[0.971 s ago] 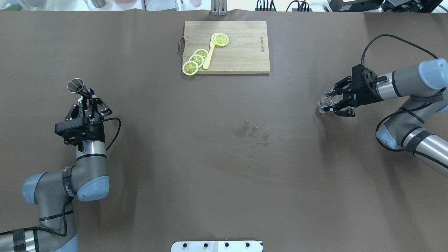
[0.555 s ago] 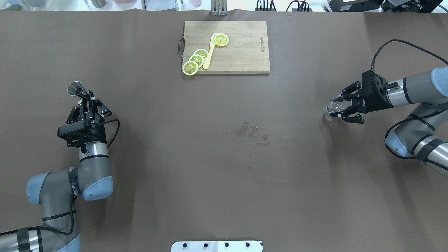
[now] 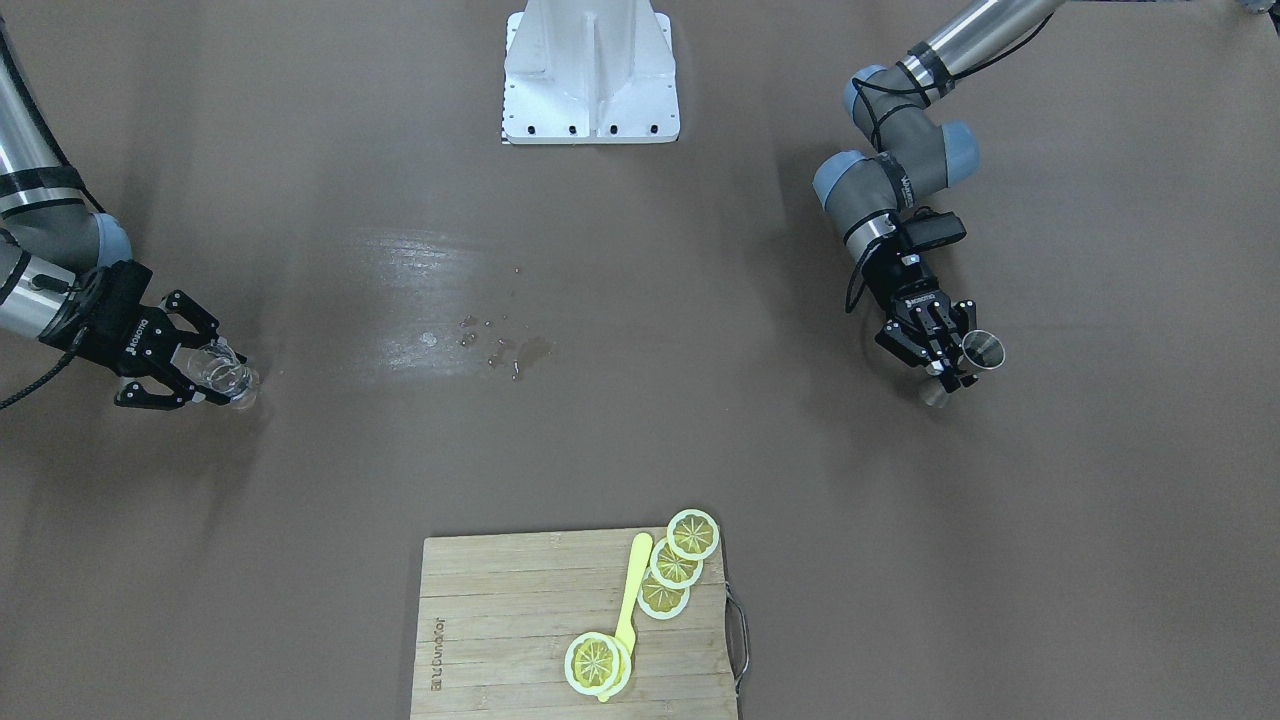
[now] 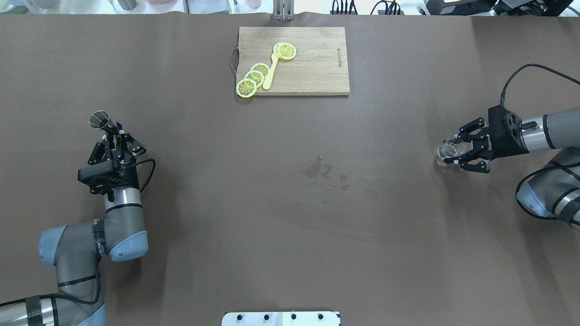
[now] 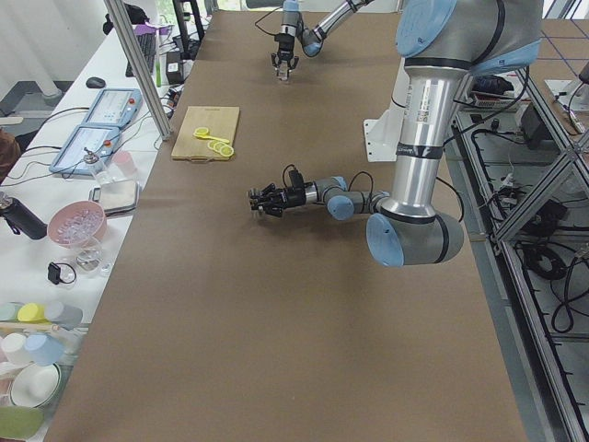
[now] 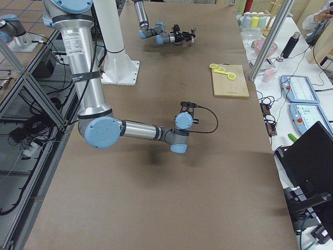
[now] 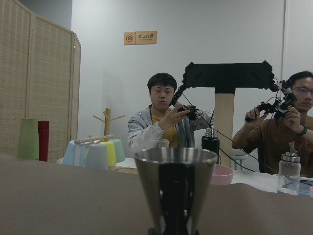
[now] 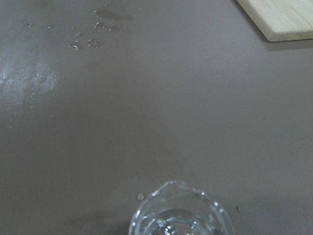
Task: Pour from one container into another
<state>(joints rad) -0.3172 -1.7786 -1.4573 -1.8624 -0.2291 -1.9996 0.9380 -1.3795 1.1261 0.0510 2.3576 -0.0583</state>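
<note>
A: The table is a flat, dull brown, with a darker wet blotch near its middle.

B: The cutting board is pale tan wood streaked with grain. The lemon slices on it are bright yellow with paler rims, and the spoon is yellow too.

A: The jigger is bare silvery steel; the glass is clear.

B: The left gripper and the right gripper are both black, and the arms are grey with pale blue joints.
</note>
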